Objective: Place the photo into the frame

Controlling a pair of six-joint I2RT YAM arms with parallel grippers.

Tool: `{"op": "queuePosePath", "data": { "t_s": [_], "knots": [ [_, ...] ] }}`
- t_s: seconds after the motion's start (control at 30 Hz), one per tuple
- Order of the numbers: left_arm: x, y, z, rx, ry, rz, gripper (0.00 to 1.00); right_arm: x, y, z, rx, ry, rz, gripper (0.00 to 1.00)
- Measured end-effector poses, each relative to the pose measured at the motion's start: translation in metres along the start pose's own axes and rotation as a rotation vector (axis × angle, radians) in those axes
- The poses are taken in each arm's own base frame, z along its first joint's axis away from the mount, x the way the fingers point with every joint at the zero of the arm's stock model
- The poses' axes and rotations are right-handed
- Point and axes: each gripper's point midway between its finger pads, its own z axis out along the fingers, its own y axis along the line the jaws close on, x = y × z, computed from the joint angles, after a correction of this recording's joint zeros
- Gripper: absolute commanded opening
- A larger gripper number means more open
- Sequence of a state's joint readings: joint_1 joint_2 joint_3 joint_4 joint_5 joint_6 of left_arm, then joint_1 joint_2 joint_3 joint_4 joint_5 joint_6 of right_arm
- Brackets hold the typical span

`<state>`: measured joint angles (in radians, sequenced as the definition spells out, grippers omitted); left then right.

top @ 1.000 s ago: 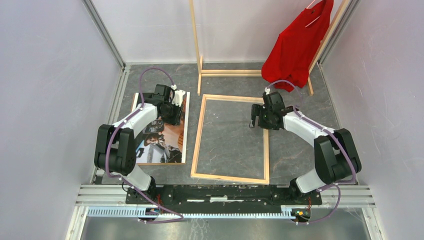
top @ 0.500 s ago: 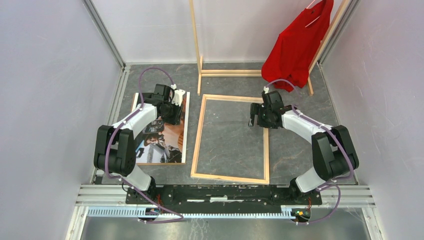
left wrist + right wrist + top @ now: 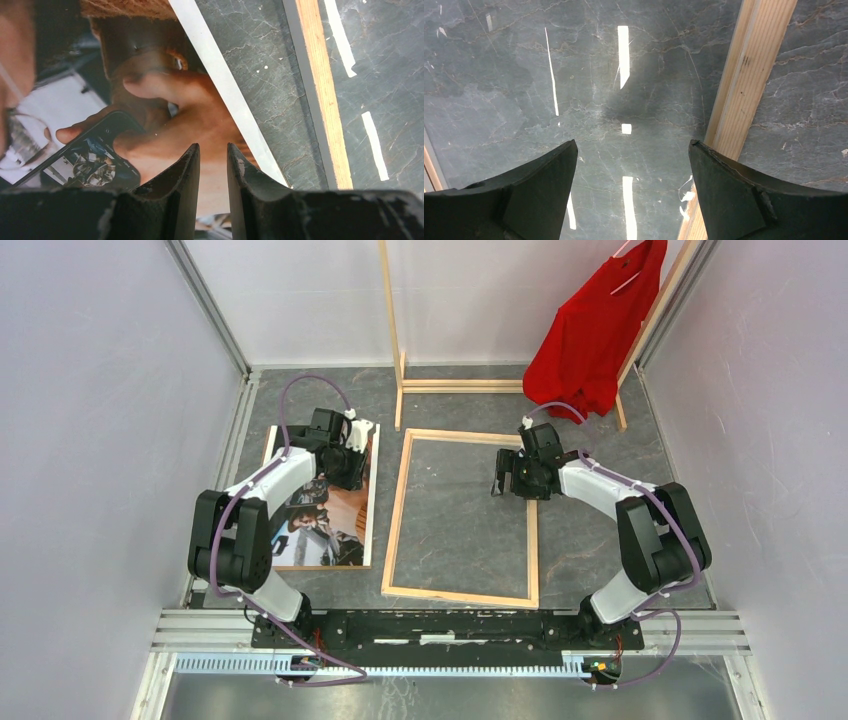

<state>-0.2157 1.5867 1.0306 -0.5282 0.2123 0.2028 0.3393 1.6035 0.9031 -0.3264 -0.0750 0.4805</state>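
The left gripper [image 3: 212, 167] hangs over the photo [image 3: 150, 100], fingers nearly closed, a narrow gap between them. The frame [image 3: 325, 95] lies beside the photo on the table [image 3: 265, 60].

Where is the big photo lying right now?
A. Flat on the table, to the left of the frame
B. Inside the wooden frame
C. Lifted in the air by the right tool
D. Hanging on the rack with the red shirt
A: the photo lies flat on the table beside the left rail of the frame, and the frame's opening shows only bare tabletop.
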Motion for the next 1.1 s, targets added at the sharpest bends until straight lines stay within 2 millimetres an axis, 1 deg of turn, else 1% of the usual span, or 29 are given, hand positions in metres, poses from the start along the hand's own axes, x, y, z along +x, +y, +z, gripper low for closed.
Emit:
{"op": "queuePosePath", "data": {
  "t_s": [0.17, 0.23, 0.3, 0.43, 0.5, 0.57, 0.63, 0.7, 0.8, 0.87, 0.93, 1.03, 1.1],
  "knots": [
    [0.000, -0.002, 0.000, 0.004, 0.000, 0.006, 0.33, -0.002, 0.001, -0.001, 0.001, -0.002, -0.001, 0.87],
    [-0.001, -0.002, 0.000, 0.003, -0.001, 0.006, 0.33, -0.009, 0.003, -0.004, 0.000, -0.012, -0.006, 0.85],
    [-0.001, -0.002, 0.000, 0.003, -0.001, 0.006, 0.33, -0.024, 0.009, -0.008, -0.010, -0.037, -0.012, 0.84],
    [-0.001, -0.002, 0.000, 0.004, -0.002, 0.006, 0.33, -0.065, 0.027, -0.010, -0.048, -0.120, -0.026, 0.80],
    [-0.001, -0.003, 0.001, 0.006, -0.001, 0.007, 0.33, -0.076, 0.034, -0.007, -0.074, -0.138, -0.029, 0.76],
    [0.000, -0.003, 0.003, 0.008, 0.004, 0.007, 0.33, -0.080, 0.040, -0.001, -0.103, -0.142, -0.028, 0.72],
    [0.001, -0.005, 0.004, 0.012, 0.008, 0.010, 0.33, -0.078, 0.046, 0.008, -0.131, -0.131, -0.023, 0.70],
    [0.000, -0.008, 0.005, 0.018, 0.007, 0.017, 0.33, -0.075, 0.052, 0.016, -0.152, -0.109, -0.021, 0.70],
    [0.000, -0.016, 0.008, 0.031, 0.009, 0.036, 0.32, -0.073, 0.064, 0.023, -0.186, -0.090, -0.024, 0.77],
    [0.001, -0.025, 0.012, 0.044, 0.009, 0.060, 0.31, -0.075, 0.071, 0.021, -0.206, -0.091, -0.030, 0.81],
    [0.003, -0.036, 0.016, 0.060, 0.015, 0.081, 0.31, -0.079, 0.074, 0.016, -0.212, -0.103, -0.037, 0.86],
    [0.009, -0.052, 0.023, 0.085, 0.030, 0.119, 0.31, -0.082, 0.065, -0.001, -0.183, -0.121, -0.039, 0.90],
    [0.014, -0.059, 0.026, 0.097, 0.040, 0.137, 0.30, -0.083, 0.052, -0.020, -0.158, -0.153, -0.036, 0.93]
  ]
}}
